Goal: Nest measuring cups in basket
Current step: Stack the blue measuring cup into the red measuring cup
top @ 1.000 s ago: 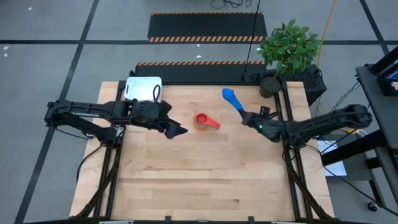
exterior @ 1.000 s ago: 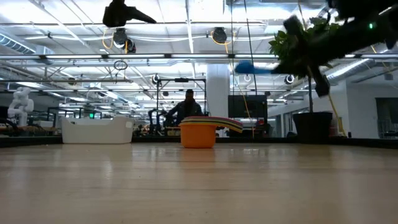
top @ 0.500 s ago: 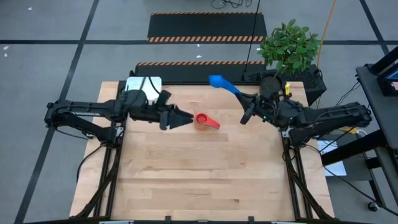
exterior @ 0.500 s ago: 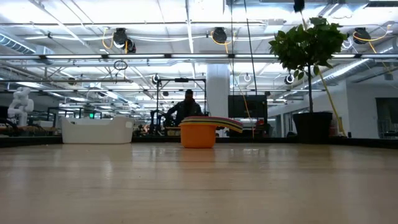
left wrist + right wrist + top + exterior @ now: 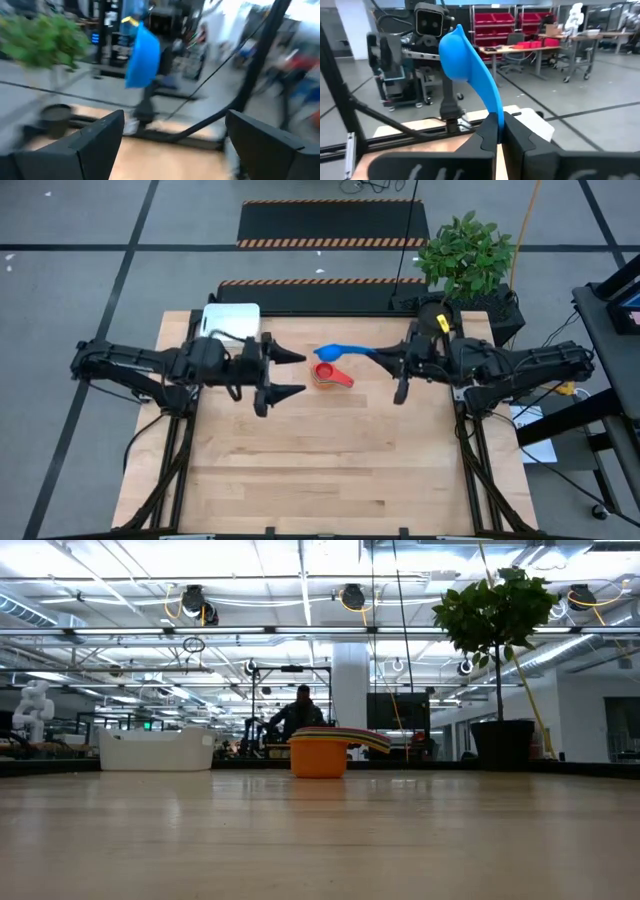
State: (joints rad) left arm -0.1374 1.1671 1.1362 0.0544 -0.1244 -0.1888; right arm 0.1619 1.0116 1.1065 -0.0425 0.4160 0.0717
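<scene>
Blue cup (image 5: 333, 352); red-topped orange cup stack (image 5: 326, 374); white basket (image 5: 231, 318).

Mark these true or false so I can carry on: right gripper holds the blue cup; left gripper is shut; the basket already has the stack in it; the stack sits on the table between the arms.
1. The right gripper holds the blue measuring cup by its handle. True.
2. The left gripper is shut. False: its fingers stand wide open and empty.
3. The nested stack of cups is inside the white basket. False: the basket stands apart at the far left corner.
4. The stack rests on the table between both grippers. True.
</scene>
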